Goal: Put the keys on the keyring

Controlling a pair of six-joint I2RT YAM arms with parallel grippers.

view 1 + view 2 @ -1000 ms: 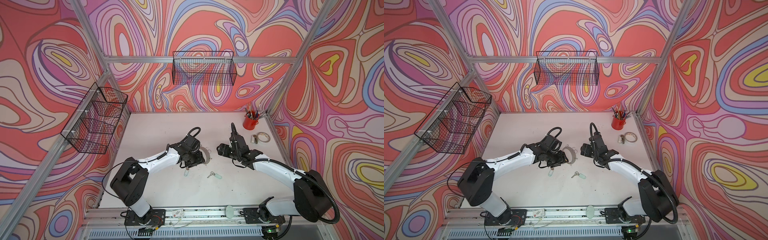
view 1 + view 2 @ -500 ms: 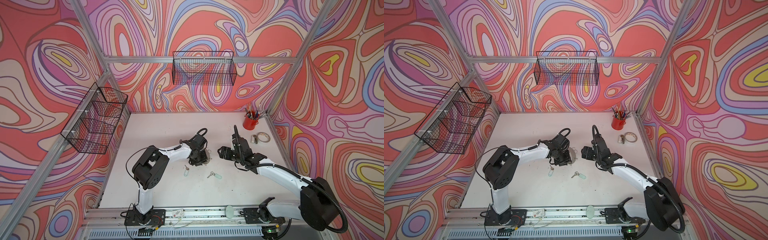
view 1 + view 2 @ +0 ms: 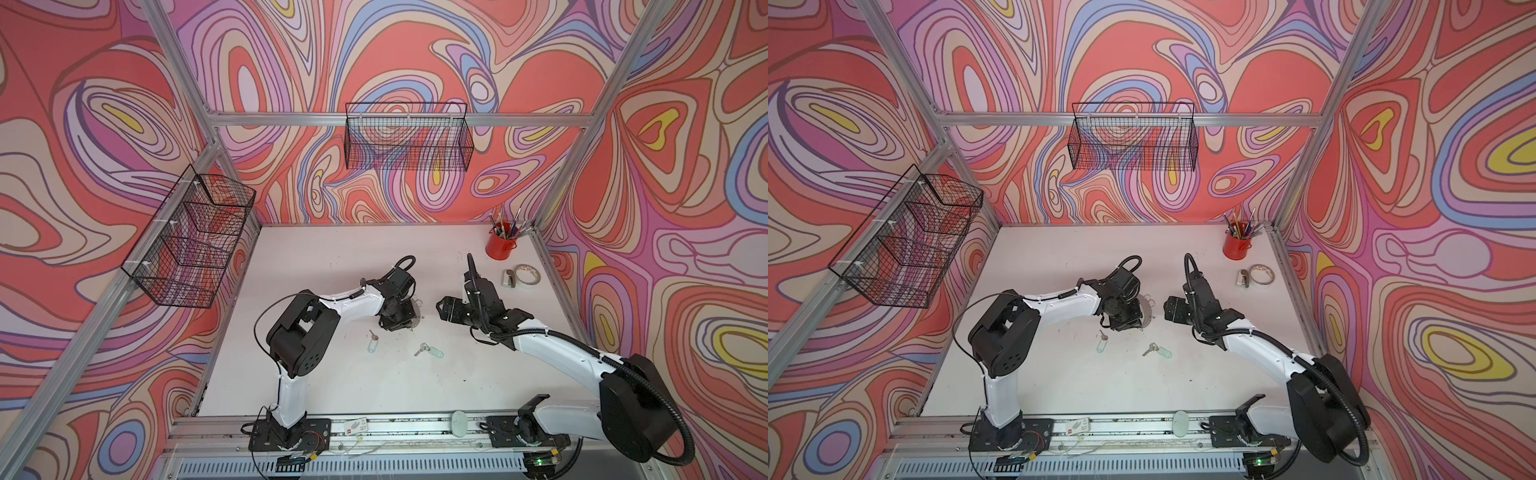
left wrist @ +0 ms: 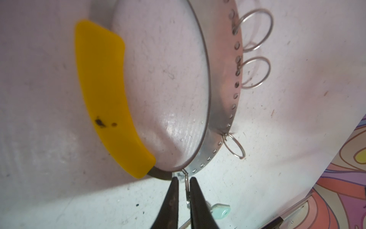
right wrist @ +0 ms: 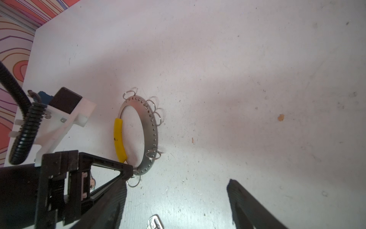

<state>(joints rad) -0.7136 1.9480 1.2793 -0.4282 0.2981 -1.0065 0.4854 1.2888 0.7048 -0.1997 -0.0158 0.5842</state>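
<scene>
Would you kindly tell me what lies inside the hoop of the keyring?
Only bare white table shows inside the keyring; the keys lie outside it. In both top views the left arm covers most of the hoop, so its inside is hidden there.

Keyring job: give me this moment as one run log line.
left gripper: nearly closed around wire loop on keyring, grip unclear | right gripper: open, empty | keys: both loose on table

White table (image 3: 332, 257), scuffed surface. Items resting on it: keyring (image 5: 153, 130) at centre; first key (image 3: 372, 343) and second key (image 3: 430, 352) nearer the front edge, apart; red pen cup (image 3: 500, 248) upright at the far right corner; tape roll (image 3: 528, 275) near the cup
</scene>
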